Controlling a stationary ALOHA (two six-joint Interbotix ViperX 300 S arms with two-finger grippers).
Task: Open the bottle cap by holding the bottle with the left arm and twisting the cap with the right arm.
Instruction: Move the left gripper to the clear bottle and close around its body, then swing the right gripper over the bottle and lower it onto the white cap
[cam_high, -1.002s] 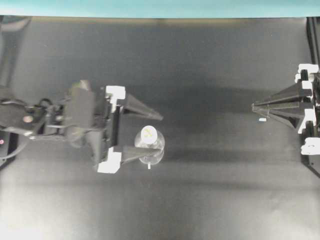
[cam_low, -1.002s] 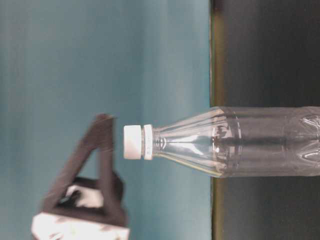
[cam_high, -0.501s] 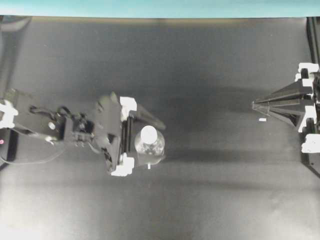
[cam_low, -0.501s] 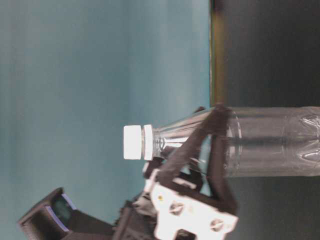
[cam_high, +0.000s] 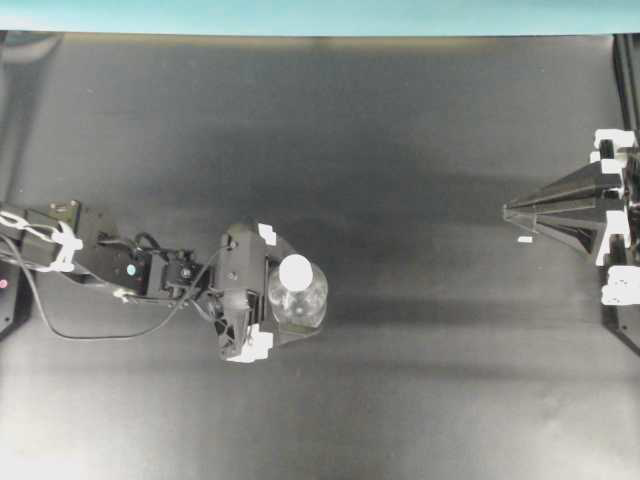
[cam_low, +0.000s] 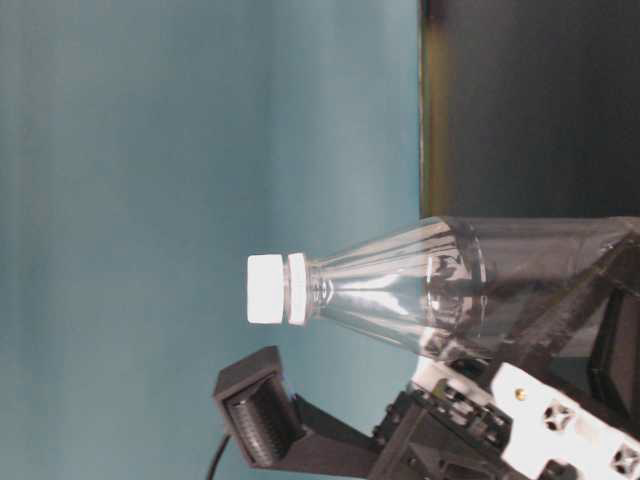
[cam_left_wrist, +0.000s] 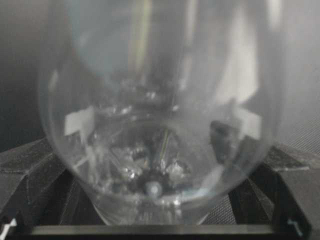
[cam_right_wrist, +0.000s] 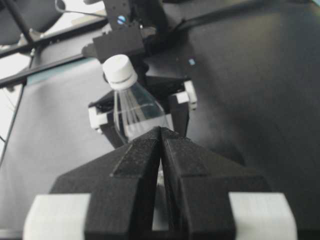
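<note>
The clear bottle stands upright on the black table, with its white bottle cap on top. My left gripper is open and low at the bottle's base, one finger on each side of the body. In the left wrist view the bottle fills the picture between the black fingers; whether they touch it cannot be told. From table level the cap is free above the left gripper. My right gripper is shut and empty, far right, pointing at the bottle.
A small white scrap lies on the table just below the right gripper's tip. The left arm's loose cables trail over the left side. A teal wall runs along the far edge.
The left gripper has come down, so its open fingers now stand on both sides of the bottle's lower body. The right gripper has not moved.
</note>
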